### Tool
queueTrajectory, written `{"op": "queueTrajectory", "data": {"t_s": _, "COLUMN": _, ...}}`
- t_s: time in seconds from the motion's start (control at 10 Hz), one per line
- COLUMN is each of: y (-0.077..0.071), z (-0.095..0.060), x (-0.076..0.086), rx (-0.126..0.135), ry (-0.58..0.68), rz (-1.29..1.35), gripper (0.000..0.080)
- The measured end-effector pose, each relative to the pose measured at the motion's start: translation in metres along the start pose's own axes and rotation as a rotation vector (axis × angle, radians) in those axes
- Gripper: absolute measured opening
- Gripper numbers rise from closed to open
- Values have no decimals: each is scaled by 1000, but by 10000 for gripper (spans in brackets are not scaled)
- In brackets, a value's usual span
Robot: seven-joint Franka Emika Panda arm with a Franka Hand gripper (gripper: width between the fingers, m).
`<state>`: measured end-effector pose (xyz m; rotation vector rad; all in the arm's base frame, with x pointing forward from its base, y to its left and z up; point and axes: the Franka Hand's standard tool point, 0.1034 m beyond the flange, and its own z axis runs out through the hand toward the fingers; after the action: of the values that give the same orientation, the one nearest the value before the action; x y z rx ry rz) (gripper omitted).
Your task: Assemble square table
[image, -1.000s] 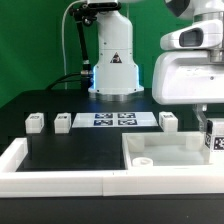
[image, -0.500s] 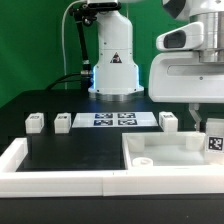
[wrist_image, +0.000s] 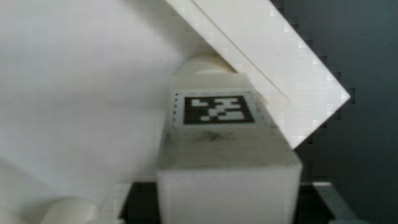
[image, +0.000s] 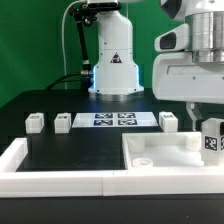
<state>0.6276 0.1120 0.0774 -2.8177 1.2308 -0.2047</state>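
Observation:
The square table's white top (image: 160,156) lies flat at the exterior view's lower right. My gripper (image: 210,128) hangs over the top's right corner, shut on a chunky white leg (image: 211,142) that stands upright and shows a black-and-white tag. In the wrist view the same leg (wrist_image: 222,140) fills the middle between my dark fingers (wrist_image: 150,196), with the top (wrist_image: 71,100) spread behind it. Three more legs stand at the back of the black surface: two at the left (image: 36,122) (image: 63,121) and one at the right (image: 168,120).
The marker board (image: 114,119) lies between the loose legs, in front of the robot's base (image: 115,75). White rim bars (image: 60,181) edge the black surface at the front and left, and the top rests against the front one.
My arm has shifted slightly toward the exterior view's left with the leg in its grip, so more of the leg shows now. The loose legs and the top have not moved.

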Motion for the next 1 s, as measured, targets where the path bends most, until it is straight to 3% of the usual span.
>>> {"op": "queueTrajectory", "data": {"t_s": 0.5, "y": 3, "z": 0, "x": 0, "rx": -7, "ry": -11, "rz": 270, "gripper": 292}}
{"op": "queueTrajectory", "data": {"t_s": 0.7, "y": 2, "z": -1, "x": -6, "rx": -27, "ry": -10, "rz": 426, "gripper": 292}}
{"op": "queueTrajectory", "data": {"t_s": 1.0, "y": 4, "z": 0, "x": -6, "rx": -12, "ry": -20, "rz": 707, "gripper": 292}}
